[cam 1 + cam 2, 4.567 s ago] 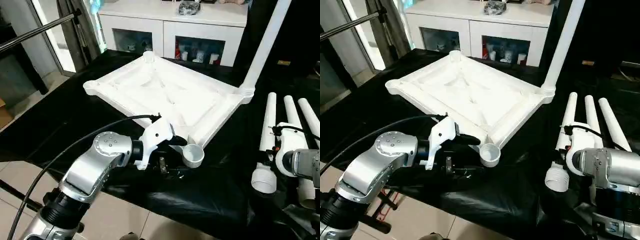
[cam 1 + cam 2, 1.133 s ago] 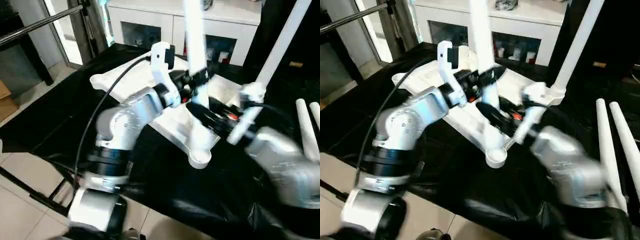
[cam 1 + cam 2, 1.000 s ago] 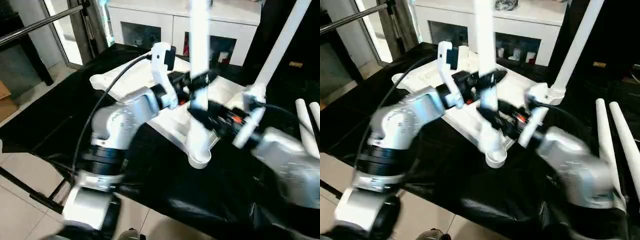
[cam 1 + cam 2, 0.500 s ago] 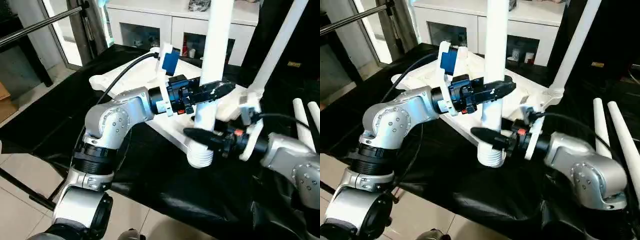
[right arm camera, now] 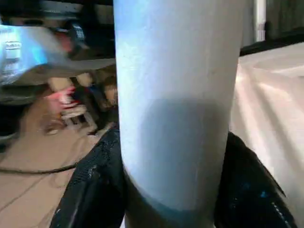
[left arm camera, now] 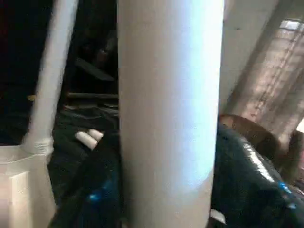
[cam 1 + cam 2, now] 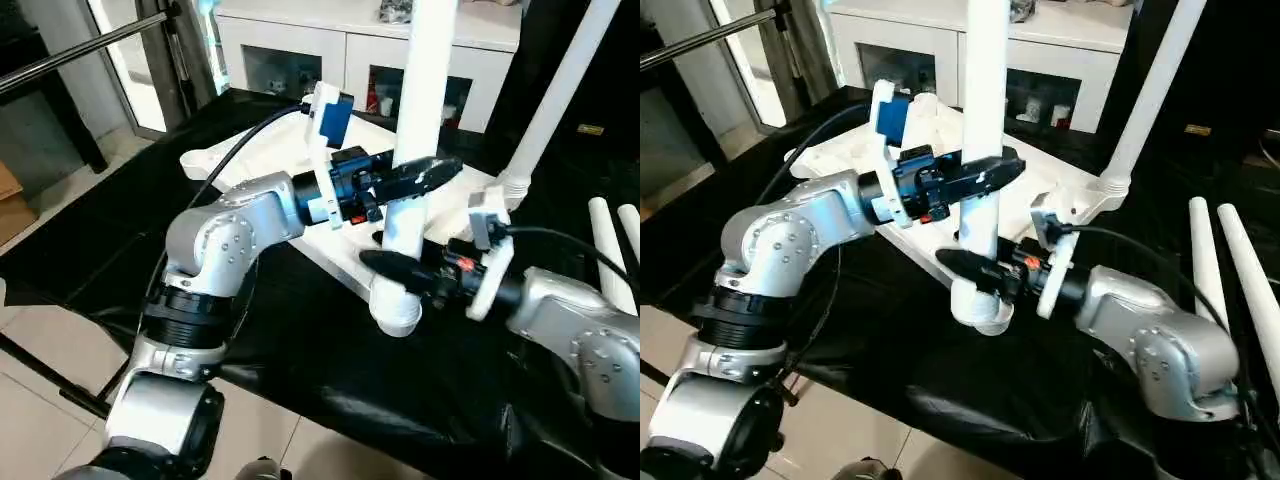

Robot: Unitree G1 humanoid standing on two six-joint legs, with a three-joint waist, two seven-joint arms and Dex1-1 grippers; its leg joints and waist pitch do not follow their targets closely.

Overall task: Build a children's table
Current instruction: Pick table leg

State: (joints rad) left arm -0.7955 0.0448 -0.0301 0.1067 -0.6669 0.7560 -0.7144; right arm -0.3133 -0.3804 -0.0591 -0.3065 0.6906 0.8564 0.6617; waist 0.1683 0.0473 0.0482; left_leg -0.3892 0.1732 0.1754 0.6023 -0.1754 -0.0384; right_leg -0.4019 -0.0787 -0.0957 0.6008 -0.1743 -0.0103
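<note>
Two grippers: both are closed around one upright white leg over the near corner of the table top.
Right gripper: it is clamped low on the leg, just above the leg's wide lower end; black fingers are seen on both sides of the tube in the right wrist view.
Left gripper: it is clamped on the same leg higher up, just above the right gripper; dark fingers flank the tube in the left wrist view.
Leg's lower end: it is seated at or in the near corner socket; how deep it sits cannot be told.
Table top: it is laid underside up on the black cloth, ribs showing, beyond and to the left of the grippers.
Second leg: it is stood upright in the right corner socket, leaning slightly rightward.
Loose legs: two are laid side by side on the cloth at the right, apart from the top.
Cabinet: white, with glass doors, it is set behind the table.
</note>
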